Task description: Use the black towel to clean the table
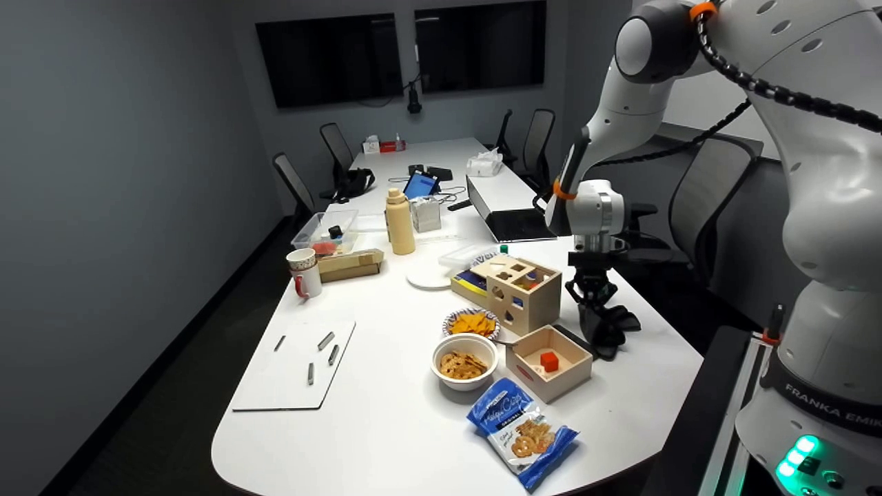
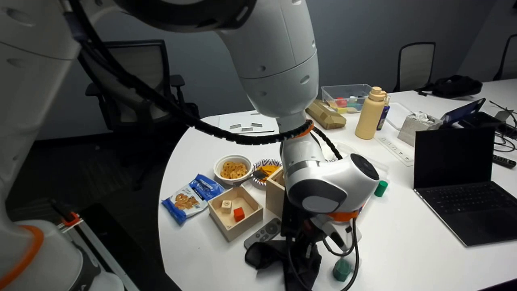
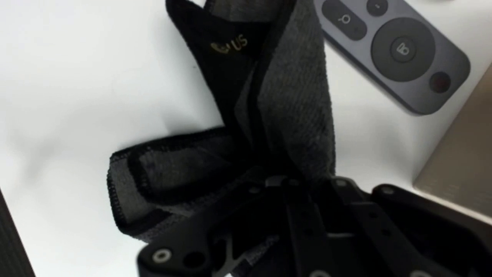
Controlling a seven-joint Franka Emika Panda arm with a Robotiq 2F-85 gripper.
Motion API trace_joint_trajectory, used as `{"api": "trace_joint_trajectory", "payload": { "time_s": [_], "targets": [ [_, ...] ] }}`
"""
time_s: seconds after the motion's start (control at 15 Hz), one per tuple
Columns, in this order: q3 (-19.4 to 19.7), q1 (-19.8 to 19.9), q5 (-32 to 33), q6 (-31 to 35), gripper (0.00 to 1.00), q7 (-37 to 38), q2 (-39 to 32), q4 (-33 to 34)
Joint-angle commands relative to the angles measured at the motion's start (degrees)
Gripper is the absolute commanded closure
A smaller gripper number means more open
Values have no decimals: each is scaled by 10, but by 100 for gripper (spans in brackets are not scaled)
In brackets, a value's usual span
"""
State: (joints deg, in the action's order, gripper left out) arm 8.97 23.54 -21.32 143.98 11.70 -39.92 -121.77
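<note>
Because it flops into loose folds, black towel (image 3: pixel 296 100) (wrist view): likely light, soft, limp, not fragile; napped weave should grip, little slip.
Bunched middle (wrist view): probably the best hold; a lone corner would likely drag and fold under when wiping.
Fingers (image 3: pixel 301 238) (wrist view): close together, pinching the bunched towel; one flap runs out ahead of the tips, another folded flap off to one side; cloth underneath partly hidden.
Remote (image 3: pixel 403 54) (wrist view): just beside the flap ahead; can't tell if touching.
Towel on table (image 1: pixel 386 427): in an exterior view, cloth hangs from the fingertips, lower folds appear to rest on the table; wooden box (image 1: pixel 570 379) near.
Towel by green block (image 2: pixel 341 270): in an exterior view, folds spread on the table, remote between towel and wooden box, block near; arm (image 2: pixel 282 72) hides most of the fingers.
</note>
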Motion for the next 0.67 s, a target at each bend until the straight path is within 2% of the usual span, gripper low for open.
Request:
{"api": "trace_joint_trajectory", "payload": {
  "time_s": [0.0,0.33,0.6],
  "targets": [
    [5,-1,5,-32,98,-38,17,-25],
    [33,-12,18,-42,98,-49,42,-79],
    [48,11,2,-35,98,-53,31,-80]
  ]
}}
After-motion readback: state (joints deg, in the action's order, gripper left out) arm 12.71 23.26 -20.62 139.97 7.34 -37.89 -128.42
